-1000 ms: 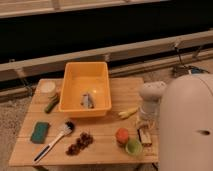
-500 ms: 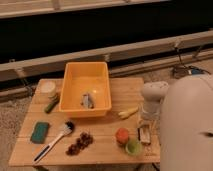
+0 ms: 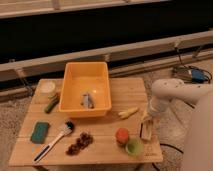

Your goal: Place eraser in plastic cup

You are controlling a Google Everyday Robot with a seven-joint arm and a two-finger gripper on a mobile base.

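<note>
The eraser (image 3: 146,133), a small dark-topped block with tan sides, is near the table's right edge. My gripper (image 3: 147,123) reaches down from the white arm (image 3: 172,92) onto the eraser's far end and is shut on it. The plastic cup (image 3: 134,146), low and light green, stands just left of and in front of the eraser, at the front right corner, open-topped and apart from the gripper.
An orange-red round thing (image 3: 122,135) touches the cup's left side. A banana (image 3: 128,112) lies behind it. On the wooden table (image 3: 107,150) are also a yellow tub (image 3: 70,97), a white container (image 3: 48,88), a teal sponge (image 3: 40,132), a brush (image 3: 54,141) and a dark cluster (image 3: 80,143).
The gripper's fingers have closed on the eraser. The arm has risen a little, and nothing else on the table has moved.
</note>
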